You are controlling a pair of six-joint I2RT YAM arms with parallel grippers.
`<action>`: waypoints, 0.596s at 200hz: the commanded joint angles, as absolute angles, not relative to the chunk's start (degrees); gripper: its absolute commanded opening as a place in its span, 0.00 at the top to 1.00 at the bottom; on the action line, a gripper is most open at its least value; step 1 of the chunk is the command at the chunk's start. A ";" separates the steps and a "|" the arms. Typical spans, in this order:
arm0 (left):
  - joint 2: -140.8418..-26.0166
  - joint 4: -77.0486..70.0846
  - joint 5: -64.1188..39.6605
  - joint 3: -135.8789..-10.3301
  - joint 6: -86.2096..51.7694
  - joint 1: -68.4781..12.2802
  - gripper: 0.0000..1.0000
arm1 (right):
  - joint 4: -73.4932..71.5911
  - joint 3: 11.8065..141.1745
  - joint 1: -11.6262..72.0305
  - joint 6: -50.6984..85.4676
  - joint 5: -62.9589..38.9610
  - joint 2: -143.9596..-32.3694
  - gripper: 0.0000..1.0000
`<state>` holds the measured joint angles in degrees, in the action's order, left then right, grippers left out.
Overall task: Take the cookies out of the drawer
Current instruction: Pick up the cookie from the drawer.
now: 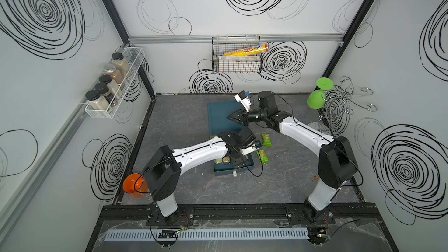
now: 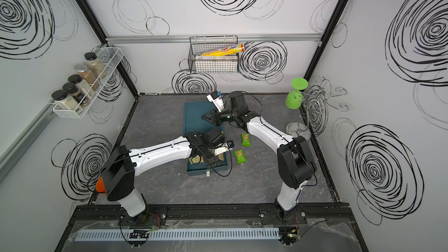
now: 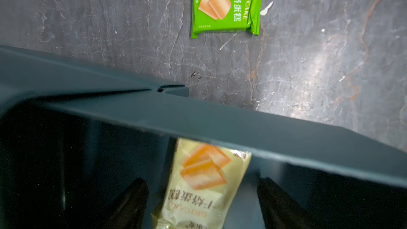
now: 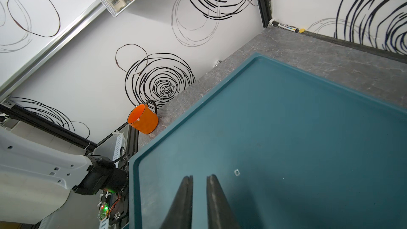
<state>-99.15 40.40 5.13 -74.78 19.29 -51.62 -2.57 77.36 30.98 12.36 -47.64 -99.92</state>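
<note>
Cookies, first entry: pale beige wrapped packet (image 3: 198, 172) printed with an orange biscuit picture, lying inside the dark teal plastic drawer (image 3: 242, 131), close under its side wall. Left jaws: down inside the drawer, released and spread wide, one black finger (image 3: 132, 203) on each side of that packet, neither seen touching it. A second beige packet (image 2: 195, 160) shows in the drawer beside the white left arm (image 2: 160, 152), which hides much of the drawer's inside. Cookies outside the drawer: one bright green wrapped packet (image 1: 263, 156) flat on the grey marble-patterned surface (image 1: 194, 190) just beside the drawer, on the side of the white right arm (image 1: 303, 129); a second green packet (image 1: 267, 139) near it, apart, farther from the drawer front. Flat teal cabinet (image 1: 218, 115): directly behind the drawer, which stands drawn out of it. Right jaws: over the cabinet top behind the drawer, nearly clenched, a narrow slit between the dark fingers (image 4: 182, 203), nothing in them. Orange plastic mug (image 1: 133, 185): well apart from the drawer, at the surface's edge on the left arm's side. Green plastic goblet (image 1: 317, 98), hung inverted on a chrome wire stand (image 1: 348, 93): well apart from the drawer on the right arm's side. Black wire basket (image 1: 236, 71) holding a long yellow tube-shaped box (image 1: 244, 50): on the wall beyond the drawer. White wire shelf (image 1: 99, 113) of black-lidded spice jars (image 1: 92, 95): on the wall at the left arm's side.
</note>
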 commanded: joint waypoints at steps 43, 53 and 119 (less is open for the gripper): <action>-102.78 40.35 6.37 -75.07 19.52 -49.92 0.28 | 3.08 75.41 30.86 12.74 -46.76 -102.48 0.83; -103.09 40.41 6.49 -75.15 19.55 -49.92 0.32 | 3.16 75.41 30.92 12.79 -46.76 -102.48 0.84; -100.84 39.79 7.76 -75.96 18.42 -49.92 0.57 | 2.45 75.25 30.85 13.72 -46.14 -102.39 0.85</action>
